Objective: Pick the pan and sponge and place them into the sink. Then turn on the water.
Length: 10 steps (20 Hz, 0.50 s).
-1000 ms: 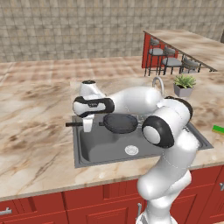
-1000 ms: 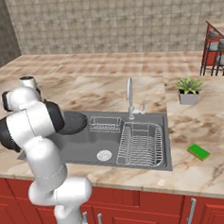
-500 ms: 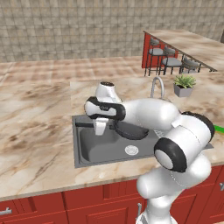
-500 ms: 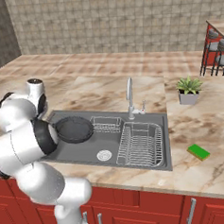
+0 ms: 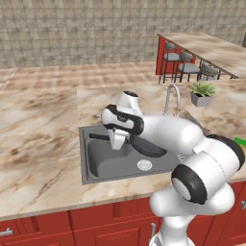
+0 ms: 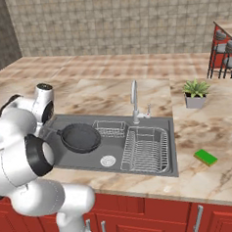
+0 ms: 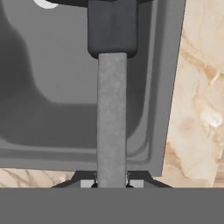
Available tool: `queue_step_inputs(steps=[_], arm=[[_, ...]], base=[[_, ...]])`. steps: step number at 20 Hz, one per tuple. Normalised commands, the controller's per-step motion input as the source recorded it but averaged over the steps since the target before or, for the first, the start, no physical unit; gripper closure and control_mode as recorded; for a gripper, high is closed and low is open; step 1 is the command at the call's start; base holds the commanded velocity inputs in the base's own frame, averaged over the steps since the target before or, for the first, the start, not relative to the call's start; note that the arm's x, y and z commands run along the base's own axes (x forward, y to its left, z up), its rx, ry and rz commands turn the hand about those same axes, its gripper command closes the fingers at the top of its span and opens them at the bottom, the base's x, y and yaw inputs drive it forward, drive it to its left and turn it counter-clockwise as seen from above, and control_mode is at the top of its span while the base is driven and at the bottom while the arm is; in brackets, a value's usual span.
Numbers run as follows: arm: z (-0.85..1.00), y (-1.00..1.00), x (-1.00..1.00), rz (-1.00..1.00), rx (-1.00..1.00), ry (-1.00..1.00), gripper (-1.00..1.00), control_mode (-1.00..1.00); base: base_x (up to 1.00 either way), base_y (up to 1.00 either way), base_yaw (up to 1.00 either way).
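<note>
My gripper (image 5: 116, 142) is shut on the long black handle (image 7: 111, 127) of the pan (image 6: 80, 137). The handle runs straight up from between the fingertips (image 7: 89, 184) in the hand view. The round black pan sits tilted over the left part of the sink (image 6: 90, 161), low inside the basin; I cannot tell whether it touches the bottom. In the left base view my arm covers most of the pan (image 5: 149, 149). The green sponge (image 6: 205, 157) lies on the counter right of the sink. No water runs from the silver faucet (image 6: 134, 100).
A ribbed draining rack (image 6: 148, 150) fills the sink's right half and a small wire basket (image 6: 110, 128) sits at its back. The round drain (image 6: 108, 161) is near the front. A potted plant (image 6: 195, 94) stands on the marble counter (image 7: 199, 87). Bar stools (image 5: 186, 67) stand far right.
The arm has carried the pan rightward and down, from the sink's left edge to low over the basin. The gripper stayed shut on the handle.
</note>
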Motion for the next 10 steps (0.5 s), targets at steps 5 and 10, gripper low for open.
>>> queue_step_inputs(steps=[5,10], arm=[[-0.10,-0.27,-0.16,0.02,0.00,-0.03,1.00,-1.00],[-0.14,-0.18,-0.04,0.04,0.01,0.00,1.00,-1.00]], base=[[0.00,0.00,0.00],[0.00,0.00,0.00]])
